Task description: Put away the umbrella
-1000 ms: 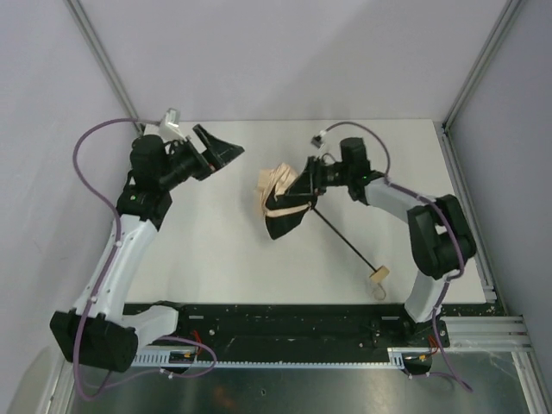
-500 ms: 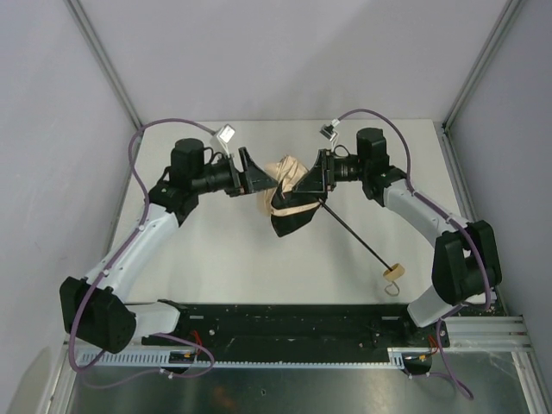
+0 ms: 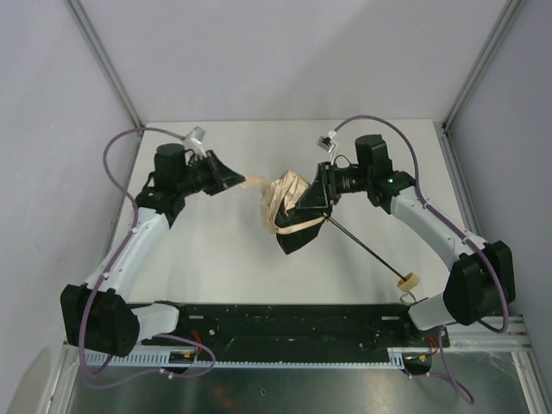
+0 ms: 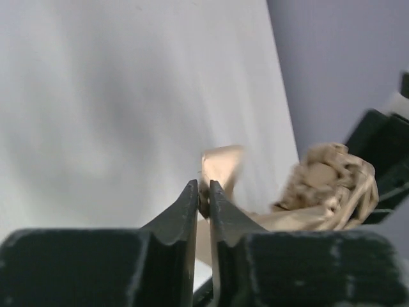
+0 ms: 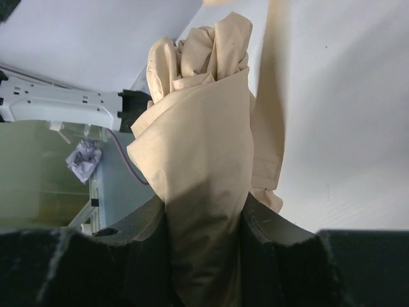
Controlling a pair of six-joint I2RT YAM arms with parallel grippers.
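While the umbrella (image 3: 289, 197) sits bunched up near the middle of the desk (image 3: 216, 259), both arms have a grip on it, so we're mid-job here, not at the finish. The left pincer (image 3: 233, 179), out at nine o'clock from the bundle, is pinched almost shut on the thin tan strap (image 3: 254, 182), which stretches between it and the bundle. The right pincer (image 3: 312, 200), coming in from about two o'clock, is part closed around a thick wad of canopy (image 5: 204, 141), fabric squeezed between both fingers.

What's done? The canopy is collapsed and gathered into a rough clump, and the strap is caught. What's left looks like most of the tidying. The folds are loose and crumpled, the strap isn't wrapped around anything yet, and the black shaft (image 3: 366, 252) sticks out long toward four o'clock, ending in the small tan handle (image 3: 407, 280) by the front edge of the desk. My read is that the strap has to go round the bundle and fasten, and the shaft has to be pushed in. No sleeve or storage spot shows anywhere in these views.
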